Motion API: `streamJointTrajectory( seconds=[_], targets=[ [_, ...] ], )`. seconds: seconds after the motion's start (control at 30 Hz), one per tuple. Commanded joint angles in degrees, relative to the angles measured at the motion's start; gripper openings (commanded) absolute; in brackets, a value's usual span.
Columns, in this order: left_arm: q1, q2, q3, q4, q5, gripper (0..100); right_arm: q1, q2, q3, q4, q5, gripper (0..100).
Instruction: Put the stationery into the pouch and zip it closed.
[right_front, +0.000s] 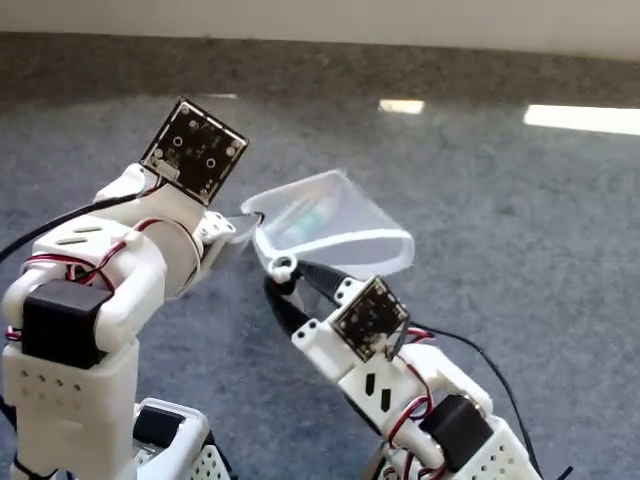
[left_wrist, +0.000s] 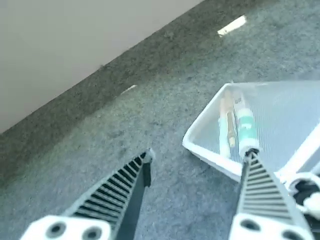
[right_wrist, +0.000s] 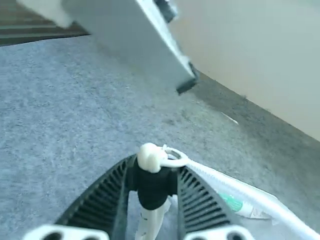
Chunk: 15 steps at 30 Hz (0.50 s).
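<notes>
On the left, my left claw (left_wrist: 199, 155) stands wide open with nothing between its jaws. One fingertip (left_wrist: 251, 156) overlaps the near edge of the pouch (right_front: 335, 215), but I cannot tell whether it touches the fabric. From the high view, the camera board (right_front: 195, 148) on that wrist shows above the claw.

The pouch is held up (right_front: 520, 230) between the two arms, above the grey surface below a pale wall (left_wrist: 75, 40). It is white, see-through mesh with a solid white rim, and it bulges upward. I cannot make out how much of its zip is closed. Through the mesh I see the stationery (left_wrist: 245, 127): a green-and-white pen beside two thinner pale sticks, lying side by side.

To the right, my right claw (right_wrist: 152, 175) is clamped on the zipper pull (right_wrist: 150, 156), a white bead on a black tab at the pouch's near corner. A flat grey finger (right_wrist: 135, 40) of the other arm hangs above it, cut off by the edge.
</notes>
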<state>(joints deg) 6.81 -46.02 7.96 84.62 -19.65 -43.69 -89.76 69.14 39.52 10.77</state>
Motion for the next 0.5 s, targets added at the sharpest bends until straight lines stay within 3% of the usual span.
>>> streamJointTrajectory(
  seconds=[0.0,0.17,0.47],
  targets=[
    [-0.57,-0.22,-3.21,2.37,-2.46,27,3.74,-0.04,-7.16,4.26,-0.62,0.4],
    [1.71,-0.31,-3.21,4.75,-4.75,27,7.69,-0.04,-11.21,7.25,-0.62,0.4],
    [12.7,-8.22,4.88,5.36,-4.66,27,13.93,-0.13,-11.91,7.25,-0.53,0.4]
  ],
)
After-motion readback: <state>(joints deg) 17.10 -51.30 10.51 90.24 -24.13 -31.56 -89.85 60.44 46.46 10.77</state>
